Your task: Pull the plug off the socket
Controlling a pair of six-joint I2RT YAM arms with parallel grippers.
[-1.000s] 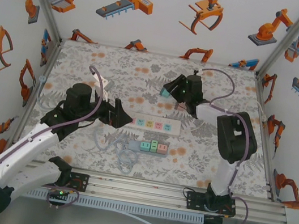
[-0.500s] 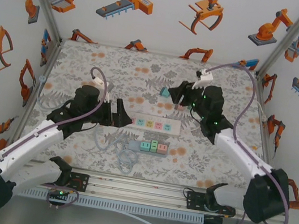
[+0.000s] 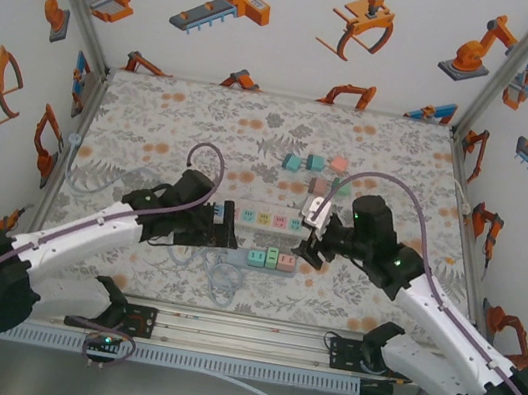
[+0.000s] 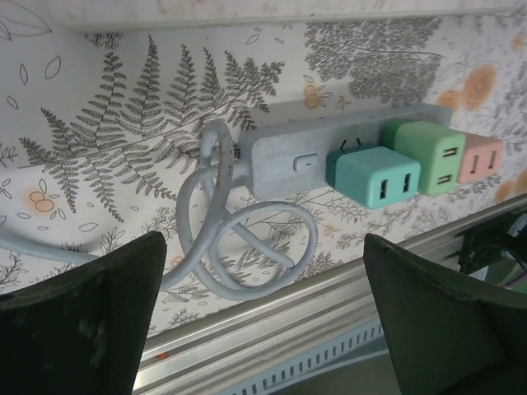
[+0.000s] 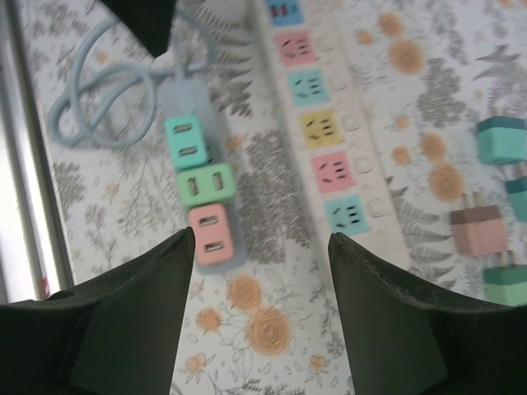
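Grey strip (image 4: 284,156) is lying on the table (image 3: 155,119) near its front edge, with its cable (image 4: 247,243) coiling at the left end. Three plugs are sitting in it in a row: teal plug (image 4: 377,175), green plug (image 4: 424,152), pink plug (image 4: 482,156).

White strip (image 3: 275,220) is lying just behind it, parallel, its sockets bare.

Left gripper (image 4: 262,239) is hovering at the cable end of the grey strip, fingers spread wide and gripping nothing.

Right gripper (image 5: 259,234) is hovering at the opposite end. Its jaws are standing apart with nothing between them, and the pink plug is lying just ahead of the gap, untouched.

Loose plugs (image 3: 321,172) are lying farther back, beyond the white strip.
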